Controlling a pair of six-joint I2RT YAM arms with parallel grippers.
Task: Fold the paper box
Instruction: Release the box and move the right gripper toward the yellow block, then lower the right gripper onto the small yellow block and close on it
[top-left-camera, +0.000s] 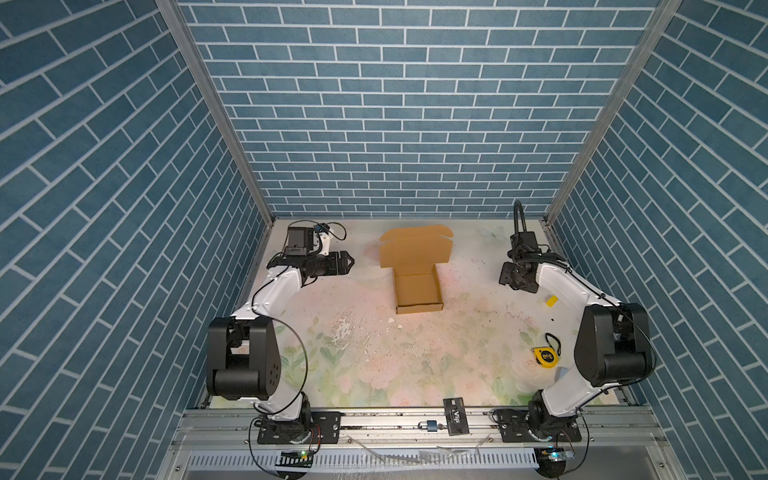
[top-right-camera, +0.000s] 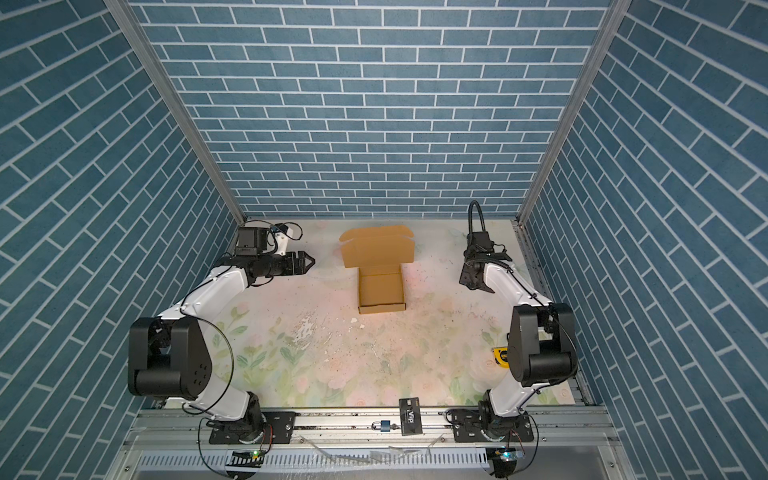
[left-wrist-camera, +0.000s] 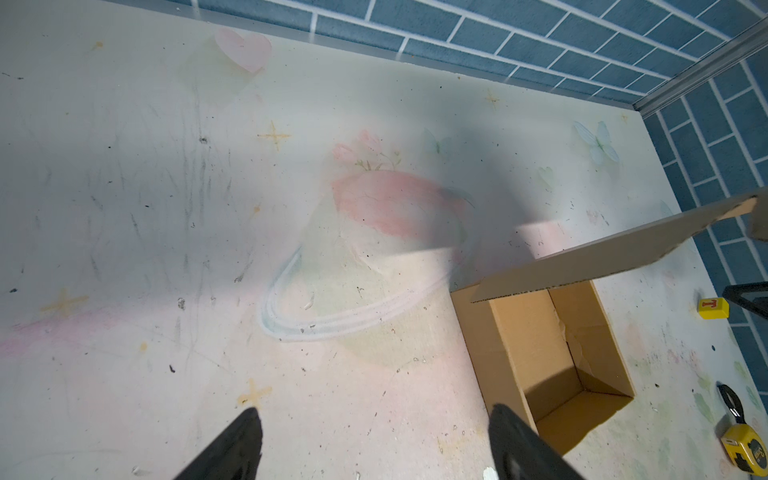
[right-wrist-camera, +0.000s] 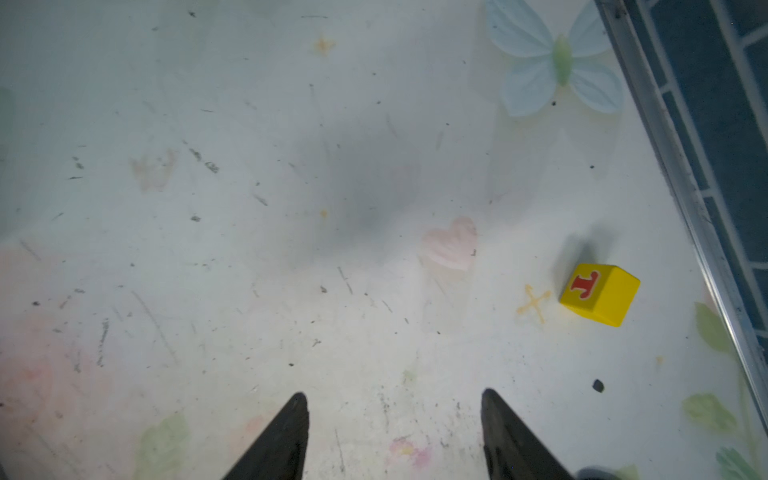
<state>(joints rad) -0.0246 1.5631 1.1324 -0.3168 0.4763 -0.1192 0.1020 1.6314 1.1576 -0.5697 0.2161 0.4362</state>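
The paper box sits at centre frame in both top views, base formed, its lid open just above. The left gripper and right gripper flank it, jaws apart, holding nothing. Risk: unbraced, the box likely slides when the lid is pushed; how firmly it is locked cannot be judged from above.

The box is plain matt tan corrugated cardboard, with fluting showing on the cut edge and a few creases inside. The worktop is a smooth printed floral sheet, pretty scuffed and scratched, and the print's flaked off in patches near the middle. The walls have a matt brick print, and the rails are bare metal. The arm shells are glossy white plastic. The block by the right edge is shiny yellow.
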